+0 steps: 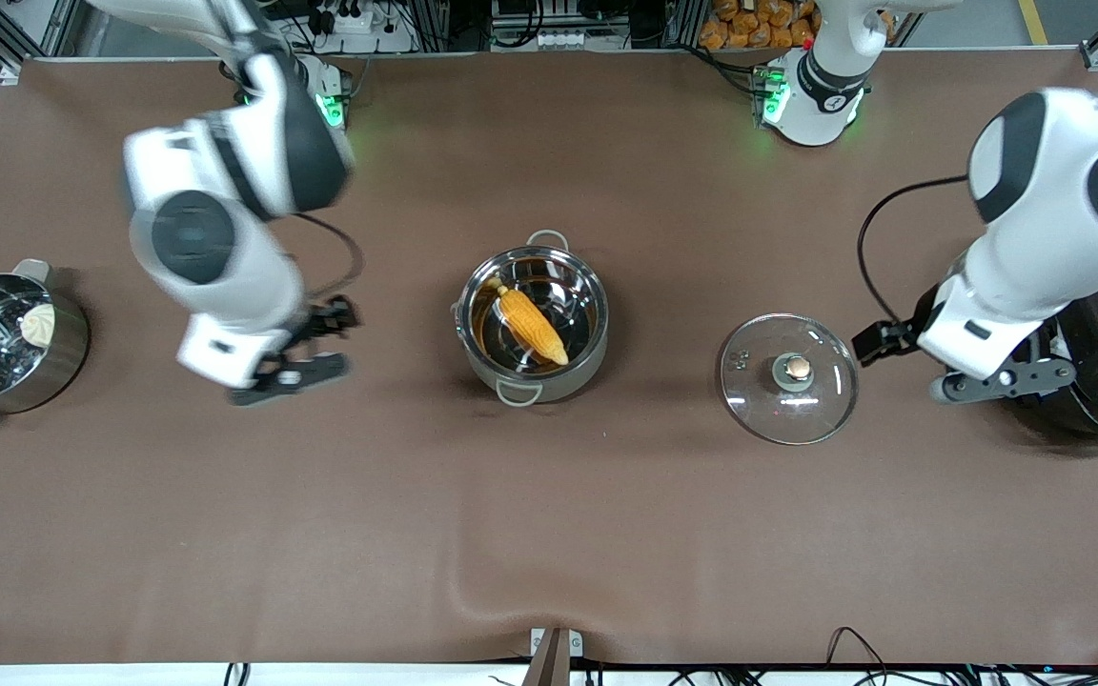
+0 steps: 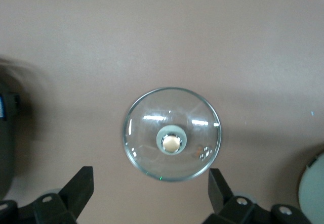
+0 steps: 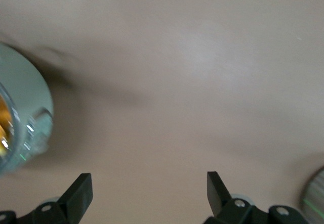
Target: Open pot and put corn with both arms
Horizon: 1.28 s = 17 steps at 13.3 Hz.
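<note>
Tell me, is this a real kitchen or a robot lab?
Probably a robot lab set up like a play kitchen. Two arms are bolted to a table under a brown cloth, with metal framing and cables around it, and a pot holds corn.

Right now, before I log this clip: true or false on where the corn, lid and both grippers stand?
1. The corn lies in the pot. True.
2. The lid sits on the pot. False: it rests on the table, toward the left arm's end.
3. The right gripper holds the corn. False: it is open and empty, over bare table between the pot and the steamer pot.
4. The left gripper is open, holding nothing. True.
5. A bun lies in the corn's pot. False: the bun is in the steamer pot.
</note>
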Motion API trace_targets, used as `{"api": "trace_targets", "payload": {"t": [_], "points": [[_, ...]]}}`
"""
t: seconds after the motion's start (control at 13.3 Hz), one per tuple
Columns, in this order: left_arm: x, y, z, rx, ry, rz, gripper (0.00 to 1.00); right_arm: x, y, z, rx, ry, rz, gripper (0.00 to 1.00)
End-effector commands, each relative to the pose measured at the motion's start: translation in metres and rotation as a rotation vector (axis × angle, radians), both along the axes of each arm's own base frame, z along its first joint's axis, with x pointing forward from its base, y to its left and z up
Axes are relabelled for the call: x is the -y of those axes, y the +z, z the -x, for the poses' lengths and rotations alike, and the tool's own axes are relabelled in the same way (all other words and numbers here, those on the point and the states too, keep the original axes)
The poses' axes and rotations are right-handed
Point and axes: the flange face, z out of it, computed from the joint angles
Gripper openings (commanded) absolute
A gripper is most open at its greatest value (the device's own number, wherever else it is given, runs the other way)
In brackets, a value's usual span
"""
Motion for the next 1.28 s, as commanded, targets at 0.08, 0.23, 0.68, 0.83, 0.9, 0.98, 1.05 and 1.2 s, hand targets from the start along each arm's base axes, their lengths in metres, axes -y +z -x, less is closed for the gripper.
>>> {"api": "trace_targets", "payload": {"t": [0.08,0.23,0.68,0.83,0.9,0.98,1.05,1.2], "points": [[-0.008,0.050,0.014,0.010,-0.048,-0.006,1.00,0.102,0.048,0.016,-0.068,-0.032,-0.038,1.00],[-0.011,0.065,0.021,0.017,-0.053,-0.006,1.00,0.139,0.068,0.023,-0.034,-0.089,-0.050,1.00],[-0.017,0.094,0.040,0.032,-0.089,-0.006,1.00,0.209,0.107,0.079,0.042,-0.195,-0.141,1.00],[-0.018,0.104,0.047,0.044,-0.093,-0.004,1.00,0.222,0.111,0.093,0.069,-0.242,-0.155,1.00],[-0.023,0.107,0.051,0.040,-0.091,-0.002,1.00,0.227,0.111,0.093,0.071,-0.264,-0.154,1.00],[-0.028,0.108,0.056,0.035,-0.100,0.008,1.00,0.229,0.111,0.093,0.070,-0.312,-0.153,1.00],[-0.033,0.110,0.058,0.036,-0.117,0.016,1.00,0.227,0.111,0.095,0.064,-0.388,-0.143,1.00],[-0.029,0.110,0.062,0.017,-0.138,0.015,1.00,0.224,0.111,0.095,0.059,-0.409,-0.139,1.00]]}}
